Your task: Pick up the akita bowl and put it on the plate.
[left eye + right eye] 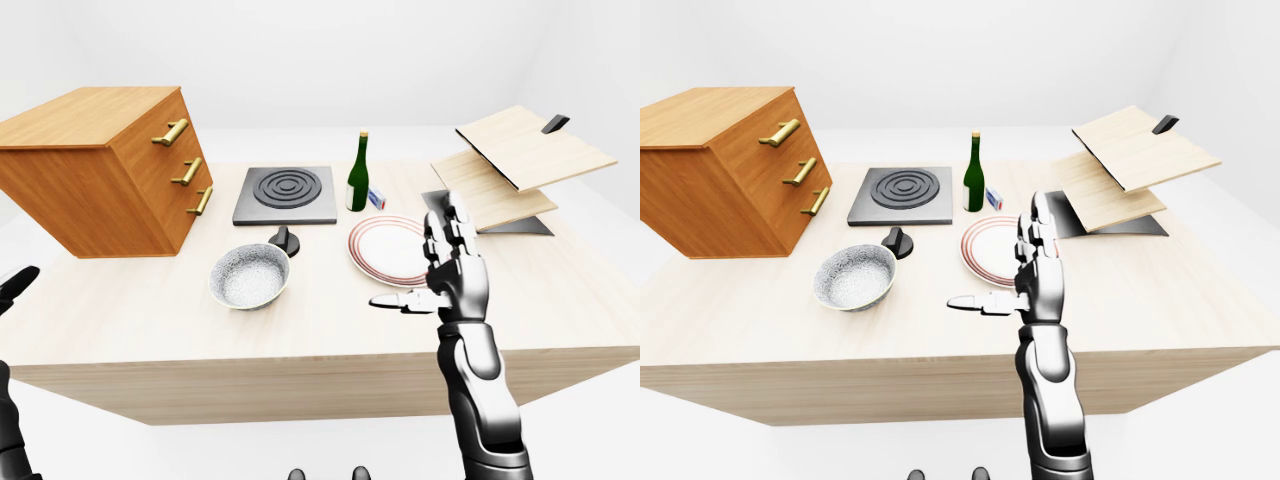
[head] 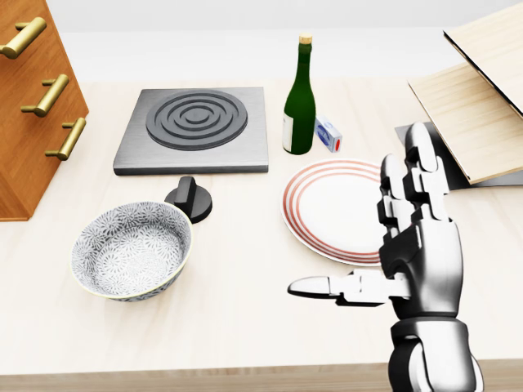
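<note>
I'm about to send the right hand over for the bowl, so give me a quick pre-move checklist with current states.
1. Right hand free: ok, fingers spread open, holding nothing.
2. Akita bowl ready to grasp: ok, upright and empty, though the knob sits close to its rim.
3. Plate clear to receive it: ok, nothing lies on it.
4. Path from hand to bowl: ok, only bare table between them.
5. Bottle near the plate: ok, upright, just above the plate in the head view.
6. Left hand: cannot tell, only a dark sliver shows at the left-eye view's edge.
</note>
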